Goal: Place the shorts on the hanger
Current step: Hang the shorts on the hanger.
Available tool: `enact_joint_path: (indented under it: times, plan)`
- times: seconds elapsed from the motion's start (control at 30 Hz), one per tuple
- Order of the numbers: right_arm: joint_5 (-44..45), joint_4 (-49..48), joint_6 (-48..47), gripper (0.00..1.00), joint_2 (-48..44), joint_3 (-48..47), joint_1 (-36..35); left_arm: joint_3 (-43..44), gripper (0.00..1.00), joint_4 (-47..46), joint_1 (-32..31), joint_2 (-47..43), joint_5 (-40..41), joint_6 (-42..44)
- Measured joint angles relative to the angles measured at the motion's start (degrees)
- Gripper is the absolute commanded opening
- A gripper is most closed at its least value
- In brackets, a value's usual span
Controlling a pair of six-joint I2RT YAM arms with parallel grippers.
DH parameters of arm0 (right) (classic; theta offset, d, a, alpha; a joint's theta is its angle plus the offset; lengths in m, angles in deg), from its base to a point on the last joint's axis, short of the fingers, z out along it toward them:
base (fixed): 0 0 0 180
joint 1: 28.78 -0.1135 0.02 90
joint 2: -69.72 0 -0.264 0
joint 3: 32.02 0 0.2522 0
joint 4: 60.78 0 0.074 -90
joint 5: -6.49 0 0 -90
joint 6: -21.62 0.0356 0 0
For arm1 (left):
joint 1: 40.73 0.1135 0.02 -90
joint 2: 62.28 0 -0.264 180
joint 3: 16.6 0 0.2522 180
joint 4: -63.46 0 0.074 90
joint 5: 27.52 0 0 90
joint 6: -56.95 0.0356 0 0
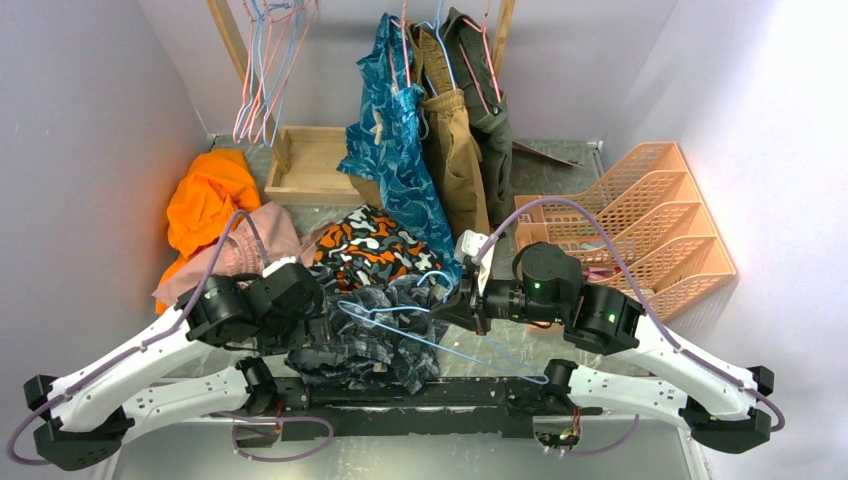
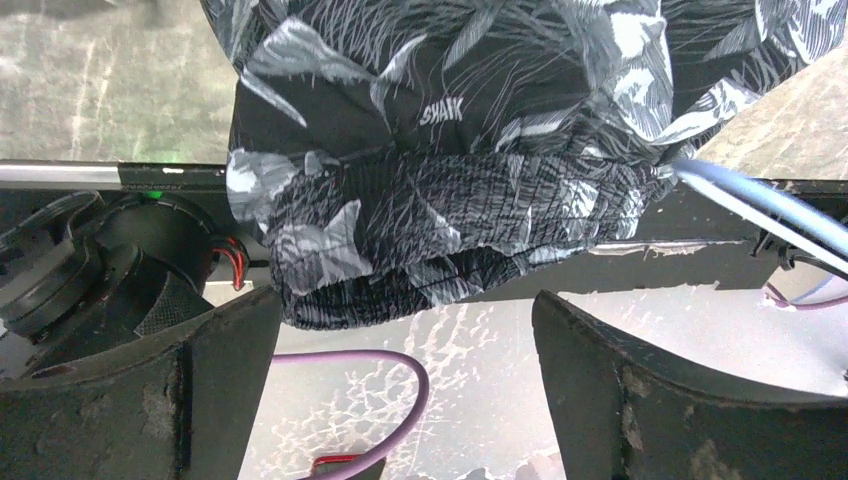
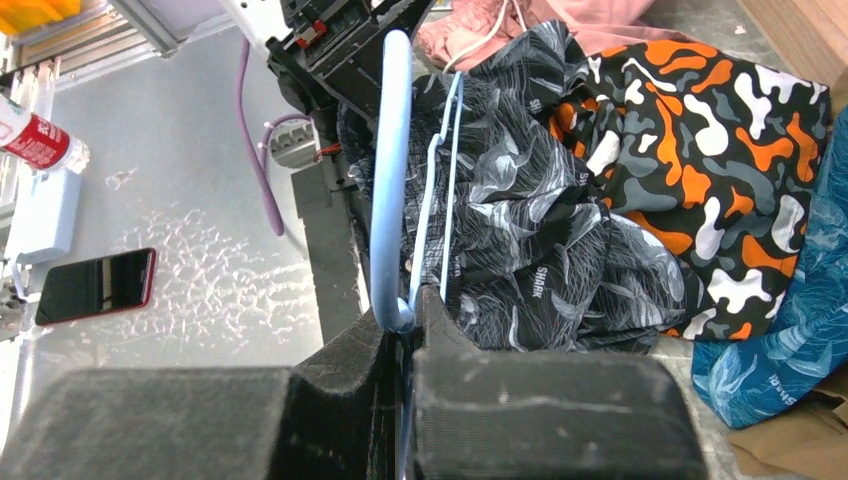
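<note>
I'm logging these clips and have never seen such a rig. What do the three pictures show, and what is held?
Two robot arms are bolted at the near edge of a table. The wide picture looks down from above and behind them; the other two come from a camera on each wrist, with that arm's pincer fingers at the bottom. The right pincer is shut on a light-blue wire hanger, which is held above the black leaf-print shorts. The left pincer is open and empty, facing those shorts. Also on the table: orange-black-white camouflage shorts, an orange garment, a wooden tray and a peach file rack.
</note>
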Motion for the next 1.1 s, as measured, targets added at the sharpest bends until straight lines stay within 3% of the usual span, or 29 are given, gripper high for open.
enact_joint_path:
  times: [0.13, 0.3, 0.47, 0.6, 0.7, 0.93, 1.1]
  plan:
    - [-0.7, 0.4, -0.6, 0.00, 0.0, 0.1, 0.0, 0.6, 1.00, 0.0, 0.0, 2.5, 1.2, 1.8]
    - [-0.7, 1.4, -1.2, 0.00, -0.3, 0.1, 0.0, -1.4, 0.89, -0.3, 0.0, 5.3, 2.6, 3.8]
    - [0.7, 3.2, -1.7, 0.00, -1.9, -0.1, 0.0, -4.0, 0.86, -0.1, 0.0, 6.1, 2.9, 5.8]
    - [1.8, 4.0, -2.0, 0.00, -2.7, -0.7, 0.0, -4.1, 0.64, -0.1, 0.0, 5.4, 2.8, 7.4]
    - [2.0, 4.3, -2.3, 0.00, -2.5, -1.6, 0.0, -5.3, 0.58, -0.3, 0.0, 4.8, 2.4, 8.3]
    - [2.0, 4.4, -2.9, 0.00, -2.0, -2.9, 0.0, -7.5, 0.81, -0.1, 0.0, 4.6, 1.1, 9.9]
    - [2.0, 4.5, -3.0, 0.00, -2.0, -3.0, 0.0, -7.5, 0.81, -0.1, 0.0, 4.8, -0.2, 11.5]
